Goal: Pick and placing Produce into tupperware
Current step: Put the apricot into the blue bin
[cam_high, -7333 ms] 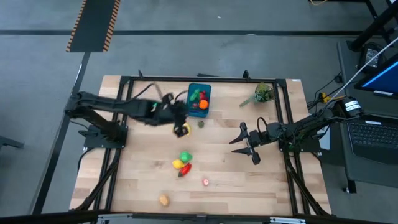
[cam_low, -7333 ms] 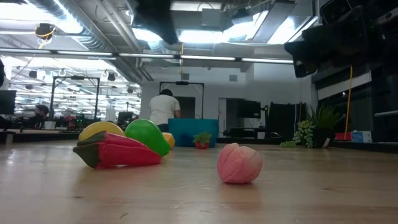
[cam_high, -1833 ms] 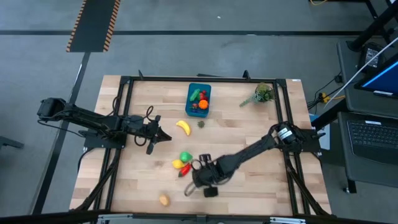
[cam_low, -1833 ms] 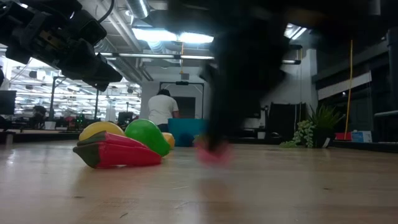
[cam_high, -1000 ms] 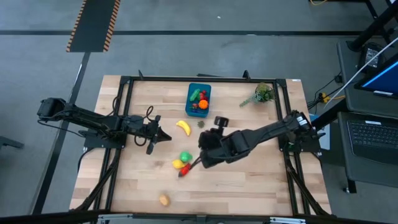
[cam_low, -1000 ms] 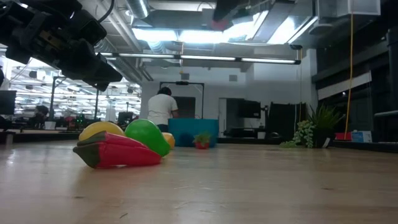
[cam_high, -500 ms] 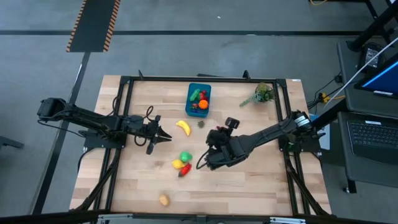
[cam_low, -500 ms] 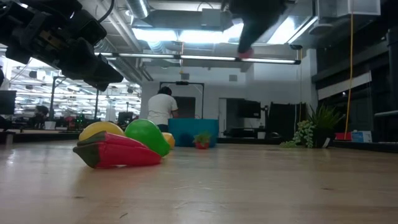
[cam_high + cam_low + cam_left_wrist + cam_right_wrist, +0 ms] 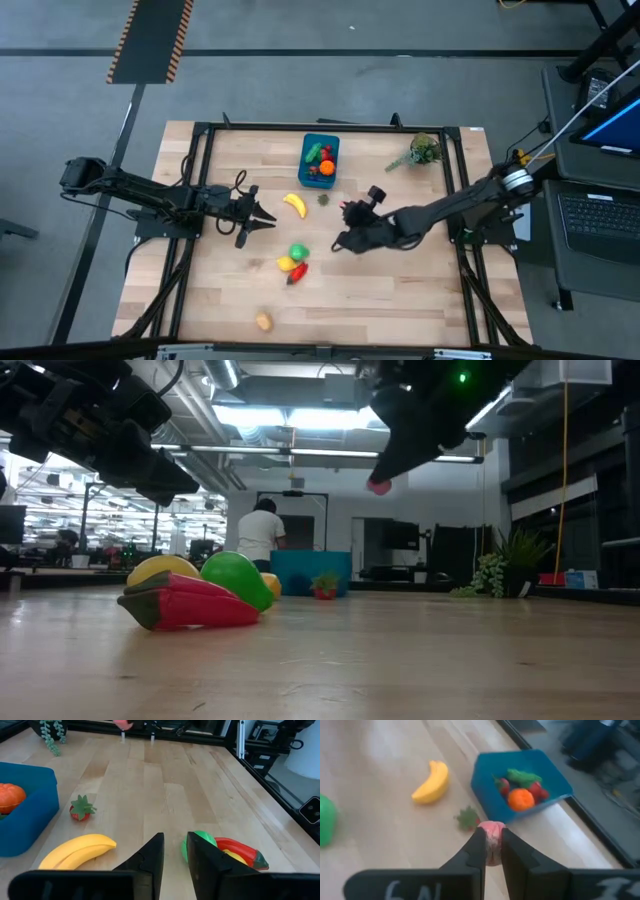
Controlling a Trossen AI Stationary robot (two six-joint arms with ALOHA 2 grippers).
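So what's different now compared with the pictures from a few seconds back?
The right claw picked the pink fruit off the table's near side and has carried it toward the blue tub. The left claw drew back. Other produce stayed put.

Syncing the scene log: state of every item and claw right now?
right claw: shut on pink fruit, raised off the table
left claw: slightly open, empty
tupperware: upright, partly filled
banana: loose on the table
strawberry: on the table beside the tupperware
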